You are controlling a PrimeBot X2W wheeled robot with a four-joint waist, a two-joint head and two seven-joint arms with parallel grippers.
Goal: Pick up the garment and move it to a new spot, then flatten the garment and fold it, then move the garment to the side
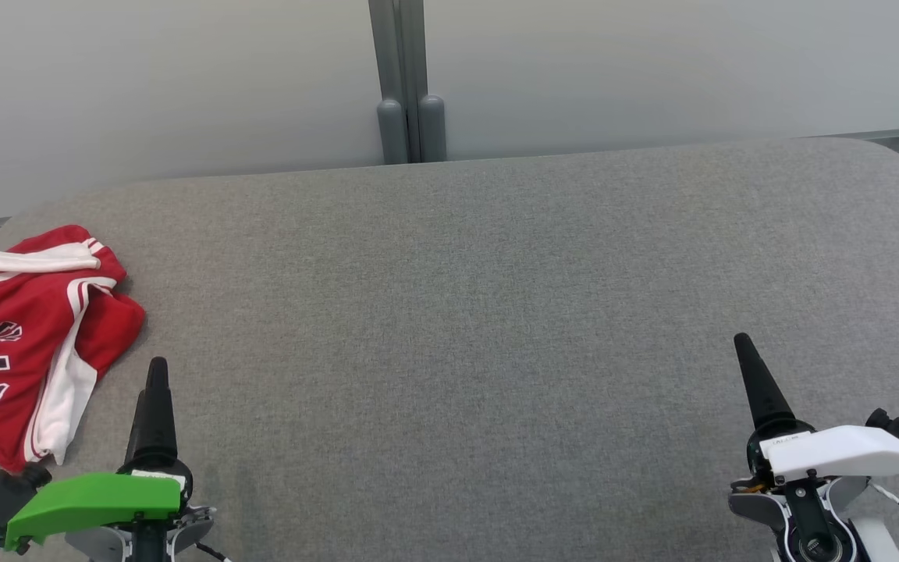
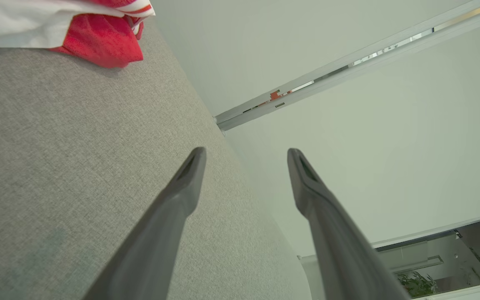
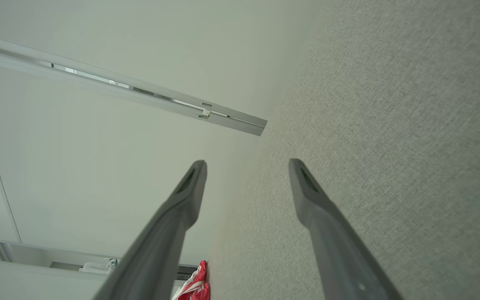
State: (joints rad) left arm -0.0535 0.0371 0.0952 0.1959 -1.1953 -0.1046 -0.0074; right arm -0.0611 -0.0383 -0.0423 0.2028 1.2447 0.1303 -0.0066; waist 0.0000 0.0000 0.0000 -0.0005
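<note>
A grey fabric-covered table (image 1: 496, 328) had rounded far corners. Behind it, pale wall panels (image 1: 652, 70) met at a grey double post (image 1: 410, 94) at twelve o'clock. A green plant (image 2: 417, 284) showed at five o'clock in the left wrist view.

pad (image 1: 496, 312): grey fabric, filled 6 o'clock | panels (image 1: 652, 70): pale, stood at 12 o'clock | post (image 1: 410, 86): grey, between panels | light: soft, even

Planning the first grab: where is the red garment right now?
In the head view the red garment lies crumpled at the left edge of the grey fabric surface, just ahead and left of the open left gripper.
</note>
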